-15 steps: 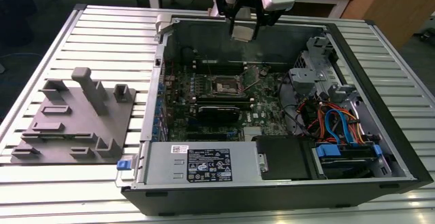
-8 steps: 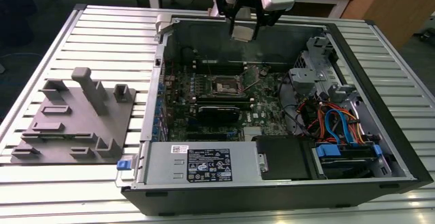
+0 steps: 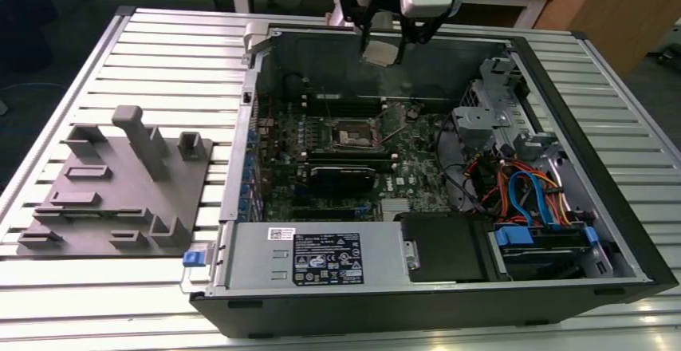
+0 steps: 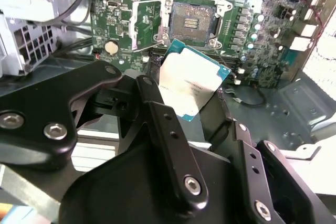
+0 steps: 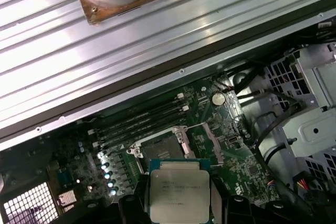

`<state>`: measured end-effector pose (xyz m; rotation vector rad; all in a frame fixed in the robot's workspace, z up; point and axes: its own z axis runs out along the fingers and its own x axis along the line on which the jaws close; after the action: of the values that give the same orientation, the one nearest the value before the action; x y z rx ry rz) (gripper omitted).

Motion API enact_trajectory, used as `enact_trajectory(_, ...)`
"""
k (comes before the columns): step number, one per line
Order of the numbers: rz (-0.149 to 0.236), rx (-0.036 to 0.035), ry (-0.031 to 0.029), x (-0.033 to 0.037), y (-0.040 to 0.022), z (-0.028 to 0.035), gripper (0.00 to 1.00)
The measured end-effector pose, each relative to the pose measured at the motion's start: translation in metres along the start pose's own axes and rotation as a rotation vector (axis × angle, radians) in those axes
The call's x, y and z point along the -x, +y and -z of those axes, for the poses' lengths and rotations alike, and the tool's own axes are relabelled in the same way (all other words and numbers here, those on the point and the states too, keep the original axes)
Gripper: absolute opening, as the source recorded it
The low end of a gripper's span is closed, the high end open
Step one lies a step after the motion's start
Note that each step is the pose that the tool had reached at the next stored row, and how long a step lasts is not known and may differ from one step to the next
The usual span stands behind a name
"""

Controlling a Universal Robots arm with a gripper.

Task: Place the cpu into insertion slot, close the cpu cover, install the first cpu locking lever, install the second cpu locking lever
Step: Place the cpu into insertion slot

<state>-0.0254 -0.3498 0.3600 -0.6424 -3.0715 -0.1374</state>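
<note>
- The cpu (image 3: 380, 52), its dull silver top turned up, is gripped by two opposite edges in the clenched pincer (image 3: 383, 45) and held in the air over the far end of the open computer case (image 3: 319, 319)
- In both wrist views the cpu (image 4: 191, 85) (image 5: 178, 192) is seen clamped between the black fingers (image 4: 155, 98), clear of the board and hanging to one side of the insertion slot
- The insertion slot (image 3: 352, 136) lies uncovered on the green circuit board (image 3: 410, 175), its square bed of contacts (image 4: 191, 22) exposed inside the silvery rim
- The cpu cover (image 4: 133, 24) is seen as a thin silvery frame lifted off the slot at one side; how far it is tilted cannot be told
- Long black memory slots stand empty in a row just beside the slot, and a round coin battery (image 4: 111, 46) is set into the board nearby
- The case is laid on its side on a slatted metal bench (image 3: 159, 56), with blue cables (image 3: 532, 195) bundled at the exterior view's right
- A grey fixture block (image 3: 117, 199) is stood on the bench at the exterior view's left, apart from the case
</note>
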Motion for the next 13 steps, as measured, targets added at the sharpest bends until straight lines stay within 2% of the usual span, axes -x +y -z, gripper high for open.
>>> enact_trajectory(3,-0.011,0.0003,-0.0010,-0.0004,-0.0001,0.0000,0.54)
enact_trajectory(13,-0.013,0.0003,-0.0012,-0.0004,-0.0002,0.0000,0.54)
